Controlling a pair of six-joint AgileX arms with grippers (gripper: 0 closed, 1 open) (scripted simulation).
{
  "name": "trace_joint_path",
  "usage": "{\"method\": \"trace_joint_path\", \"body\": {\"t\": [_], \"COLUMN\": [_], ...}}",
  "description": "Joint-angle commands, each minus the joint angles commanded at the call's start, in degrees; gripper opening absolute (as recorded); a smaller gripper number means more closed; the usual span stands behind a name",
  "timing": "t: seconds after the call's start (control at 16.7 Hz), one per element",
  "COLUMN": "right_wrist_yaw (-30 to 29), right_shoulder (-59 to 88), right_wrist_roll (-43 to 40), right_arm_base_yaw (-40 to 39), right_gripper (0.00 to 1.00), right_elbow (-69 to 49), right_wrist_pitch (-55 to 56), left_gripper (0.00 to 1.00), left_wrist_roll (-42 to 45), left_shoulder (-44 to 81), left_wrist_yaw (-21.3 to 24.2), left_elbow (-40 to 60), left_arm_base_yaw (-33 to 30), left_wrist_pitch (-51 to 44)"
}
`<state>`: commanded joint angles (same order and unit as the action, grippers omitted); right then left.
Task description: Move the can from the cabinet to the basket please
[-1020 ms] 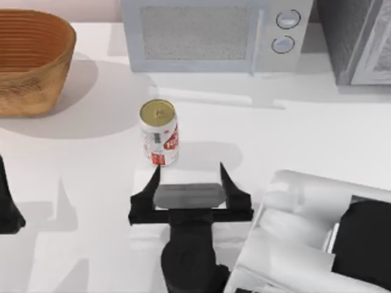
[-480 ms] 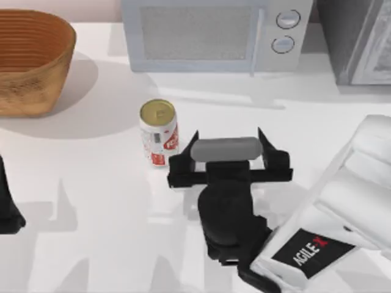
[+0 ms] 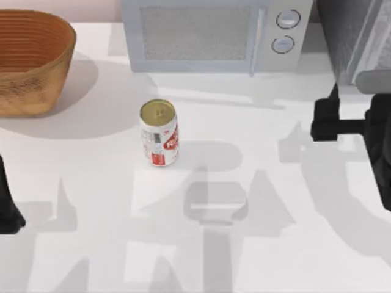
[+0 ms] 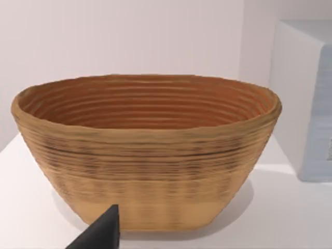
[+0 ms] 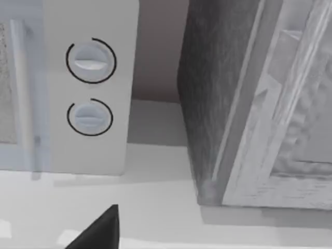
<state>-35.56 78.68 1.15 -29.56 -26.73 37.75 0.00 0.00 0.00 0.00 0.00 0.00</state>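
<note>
The can (image 3: 159,131), white with red patches and a gold top, stands upright on the white table in the middle-left of the top view. No gripper touches it. The brown wicker basket (image 3: 36,79) sits at the far left corner, and it also faces the left wrist view as the basket (image 4: 145,150), with nothing in it. The dark grey cabinet (image 3: 351,36) stands at the far right. My right gripper (image 3: 372,85) hovers open just in front of the cabinet (image 5: 233,104), well right of the can. My left gripper (image 3: 6,207) is parked at the left edge, and one black fingertip (image 4: 104,231) shows.
A light grey microwave (image 3: 208,33) with two knobs stands at the back between basket and cabinet, and its knobs are also seen on the microwave (image 5: 88,88). Bare table lies between the can and the basket. Shadows of the arms fall on the front of the table.
My right arm has swung away from the can, going right and toward the back to the cabinet. The can has stayed where it stood. The left arm has not moved.
</note>
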Motion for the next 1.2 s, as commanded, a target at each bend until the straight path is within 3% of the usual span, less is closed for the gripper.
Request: {"method": "trace_joint_path", "body": {"t": [0.36, 0.66, 0.9, 1.2], "right_wrist_yaw": [18.75, 30.42, 35.12, 35.56], "right_shoulder": [-44.4, -68.93, -77.82, -78.68], "right_wrist_roll": [-0.52, -0.94, -1.13, -1.15], "right_arm_base_yaw": [17.06, 26.2, 29.3, 29.56], "right_gripper": [1.0, 1.0, 1.0, 1.0], "right_elbow": [15.15, 23.51, 26.47, 26.73], "right_wrist_pitch": [-22.59, -34.0, -37.48, -37.76], "left_gripper": [1.0, 1.0, 1.0, 1.0], "left_wrist_roll": [0.0, 0.0, 0.0, 0.0], "left_shoulder": [0.0, 0.0, 0.0, 0.0], "left_wrist_yaw": [0.0, 0.0, 0.0, 0.0], "left_elbow": [0.0, 0.0, 0.0, 0.0], "left_arm_base_yaw": [0.0, 0.0, 0.0, 0.0], "left_wrist_pitch": [0.0, 0.0, 0.0, 0.0]}}
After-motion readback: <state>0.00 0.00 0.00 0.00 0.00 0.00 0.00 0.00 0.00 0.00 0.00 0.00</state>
